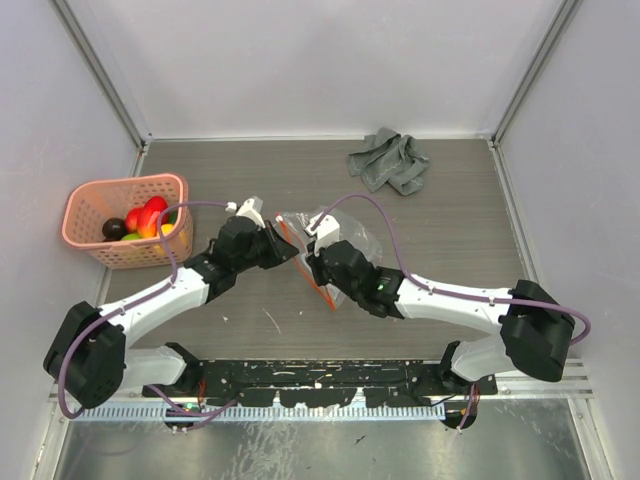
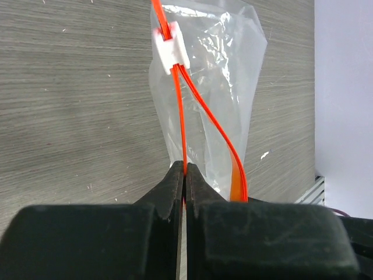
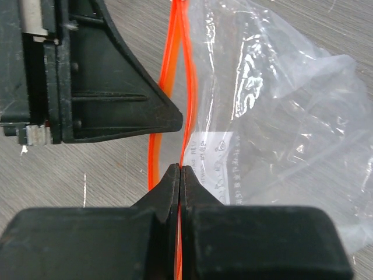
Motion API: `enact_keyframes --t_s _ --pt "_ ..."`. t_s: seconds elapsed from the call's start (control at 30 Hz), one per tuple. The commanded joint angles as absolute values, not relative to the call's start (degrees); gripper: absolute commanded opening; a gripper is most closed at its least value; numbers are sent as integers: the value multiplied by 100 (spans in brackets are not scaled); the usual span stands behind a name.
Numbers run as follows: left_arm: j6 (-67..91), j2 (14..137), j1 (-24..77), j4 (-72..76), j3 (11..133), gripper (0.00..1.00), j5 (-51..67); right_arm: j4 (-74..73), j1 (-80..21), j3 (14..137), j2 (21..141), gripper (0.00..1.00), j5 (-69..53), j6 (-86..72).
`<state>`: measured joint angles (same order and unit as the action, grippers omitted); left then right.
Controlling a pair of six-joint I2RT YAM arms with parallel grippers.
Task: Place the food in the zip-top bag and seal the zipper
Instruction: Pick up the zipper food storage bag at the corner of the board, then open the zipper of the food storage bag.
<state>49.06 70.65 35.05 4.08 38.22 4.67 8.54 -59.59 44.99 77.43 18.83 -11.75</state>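
Sitting in the pink basket [image 1: 120, 183] at far left, the food [image 1: 145, 218] is well apart from the zip-top bag [image 1: 350, 235]. Left gripper [image 2: 185, 172] jaws pressed together, pinching one zipper [image 2: 179, 116] strip, white slider [image 2: 170, 49] beyond. Zipper's long axis runs diagonally mid-table, far-left to near-right; bag body lies right of it, mouth facing left. Right gripper [image 3: 179, 170] jaws pinch a strip too

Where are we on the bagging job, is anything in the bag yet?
Nothing is bagged: the food sits in the pink basket and the zip-top bag looks empty. In hand: the left tool and right tool are each shut on the zipper, whose strips stand apart from the white slider on, so the mouth is being opened. Left: load all the food, then seal.
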Motion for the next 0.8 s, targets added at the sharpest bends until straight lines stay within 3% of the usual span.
enact_keyframes --t_s 0.0,0.47,0.77 --pt "4983 6869 3570 714 3850 0 322 823 -6040 4700 7624 2 2572 -1257" --pt "5167 6266 3713 -50 3999 0 -13 701 -6386 4907 7807 37 3275 -1144" --pt "5169 6091 3751 -229 4052 0 -41 786 -6476 5076 8179 43 3349 -1100"
